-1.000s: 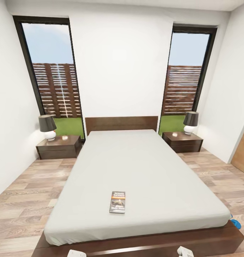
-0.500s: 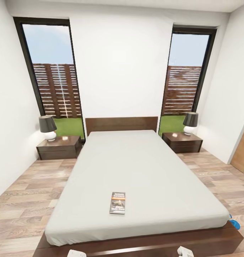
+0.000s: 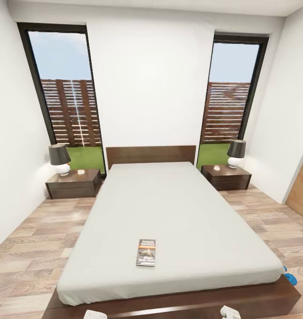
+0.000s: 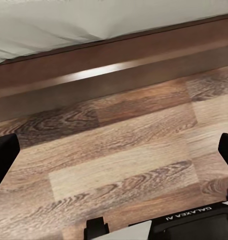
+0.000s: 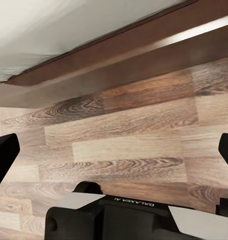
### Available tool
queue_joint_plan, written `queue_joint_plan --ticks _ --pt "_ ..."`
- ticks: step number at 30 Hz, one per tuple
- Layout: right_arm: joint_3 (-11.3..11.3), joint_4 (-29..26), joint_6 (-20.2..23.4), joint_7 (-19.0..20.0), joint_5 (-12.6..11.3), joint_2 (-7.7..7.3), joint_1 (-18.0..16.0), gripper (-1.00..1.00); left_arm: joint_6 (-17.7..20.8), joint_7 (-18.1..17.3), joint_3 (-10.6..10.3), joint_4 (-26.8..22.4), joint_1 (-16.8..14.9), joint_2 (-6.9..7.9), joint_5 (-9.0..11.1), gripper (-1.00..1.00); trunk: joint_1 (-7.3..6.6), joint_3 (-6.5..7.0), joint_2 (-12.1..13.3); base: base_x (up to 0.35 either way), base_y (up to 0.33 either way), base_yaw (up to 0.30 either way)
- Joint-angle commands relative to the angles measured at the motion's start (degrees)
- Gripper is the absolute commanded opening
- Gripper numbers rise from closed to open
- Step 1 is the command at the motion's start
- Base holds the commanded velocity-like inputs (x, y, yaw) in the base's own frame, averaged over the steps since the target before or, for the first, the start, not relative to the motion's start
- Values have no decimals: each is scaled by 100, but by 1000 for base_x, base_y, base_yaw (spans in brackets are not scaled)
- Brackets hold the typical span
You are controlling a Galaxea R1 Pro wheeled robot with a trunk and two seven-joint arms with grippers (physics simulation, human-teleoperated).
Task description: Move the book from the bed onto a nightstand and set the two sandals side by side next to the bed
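View creeps back a touch since a second ago; nothing in room shifts. Book [image 3: 146, 252] flat on bed [image 3: 178, 208], near foot end. Blue sandal [image 3: 291, 278] peeks out on floor by bed's right foot corner. Nightstands [image 3: 74, 183] flank headboard. Your left gripper [image 4: 114, 160] and right gripper [image 5: 114, 155]: fingers spread wide over floor, nothing held.

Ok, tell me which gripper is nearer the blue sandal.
Right. The right gripper sits low at the bed's foot, toward the corner where the sandal peeks out. The left gripper is farther along the footboard, on the other side of the book.
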Motion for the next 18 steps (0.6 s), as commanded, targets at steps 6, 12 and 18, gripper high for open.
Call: queue_joint_plan --ticks 6,12,18 --pt "42 12 24 28 -62 1 -9 100 -21 -15 49 5 -5 0 -58 100 -131 99 234 0 0 0" --pt "42 12 24 28 -62 -1 -9 100 -21 -15 49 5 -5 2 -58 100 -262 206 475 0 0 0" --pt "41 12 24 28 -62 -2 -9 100 -21 -15 49 5 -5 2 -58 100 -394 314 715 0 0 0"
